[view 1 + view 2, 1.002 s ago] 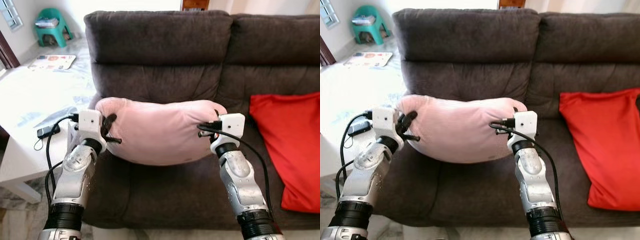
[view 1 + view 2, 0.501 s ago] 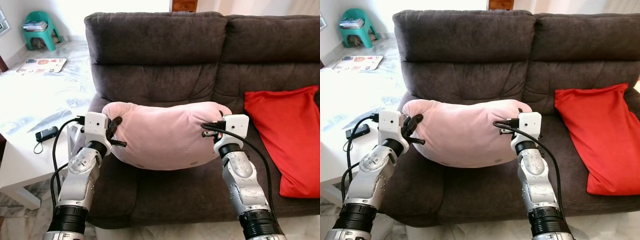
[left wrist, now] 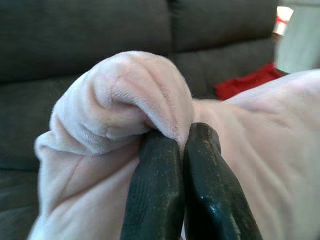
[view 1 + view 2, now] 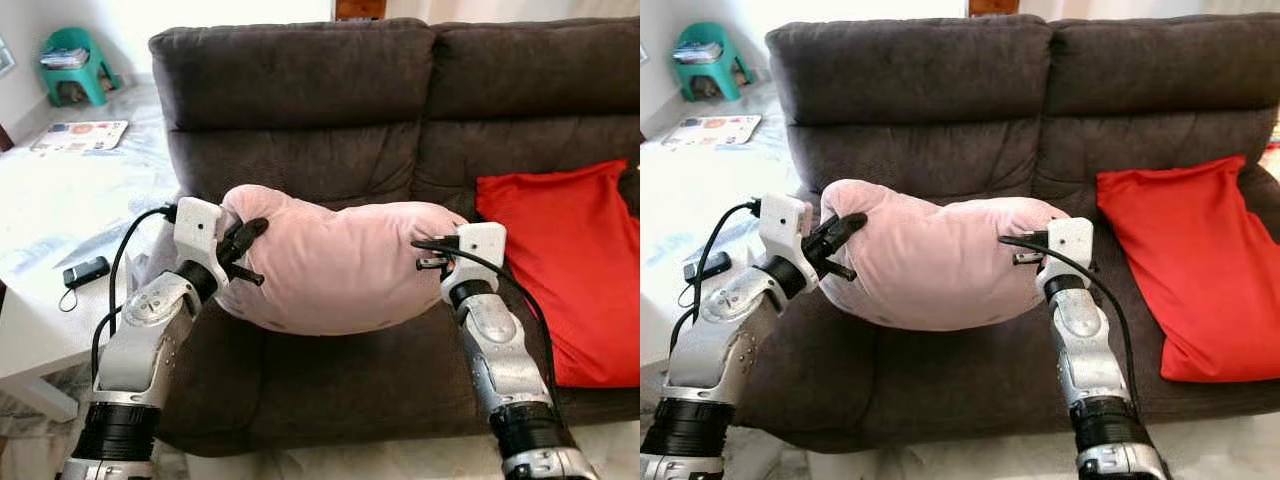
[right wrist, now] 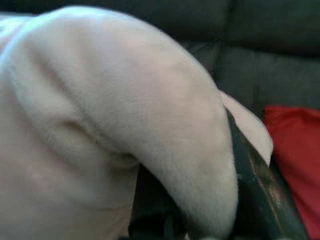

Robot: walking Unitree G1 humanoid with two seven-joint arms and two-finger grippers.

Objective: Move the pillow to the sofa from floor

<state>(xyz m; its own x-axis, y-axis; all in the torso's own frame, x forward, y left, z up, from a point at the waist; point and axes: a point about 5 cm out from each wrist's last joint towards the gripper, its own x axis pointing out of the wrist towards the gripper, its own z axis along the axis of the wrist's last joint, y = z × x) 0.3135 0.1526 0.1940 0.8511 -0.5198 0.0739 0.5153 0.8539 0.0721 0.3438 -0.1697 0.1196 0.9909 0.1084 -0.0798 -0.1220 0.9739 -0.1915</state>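
A pale pink pillow [image 4: 335, 262] hangs between my two arms, just above the seat of the dark brown sofa [image 4: 300, 100]. My left gripper [image 4: 243, 240] is shut on the pillow's left end; its black fingers [image 3: 160, 200] pinch a fold of pink fabric [image 3: 135, 100] in the left wrist view. My right gripper [image 4: 432, 254] holds the right end, where pink cloth [image 5: 150, 130] bulges between its fingers [image 5: 255, 185]. The pillow's left end sits higher than its right.
A red pillow [image 4: 560, 260] leans on the sofa's right seat. A white low table [image 4: 50, 250] stands at my left with a small black device [image 4: 85, 272] on it. A teal stool [image 4: 72, 62] is in the far left corner.
The pillow has been carried further over the sofa seat, and its left end has risen with my left gripper. The camera has shifted a little, so the sofa sits more to the left.
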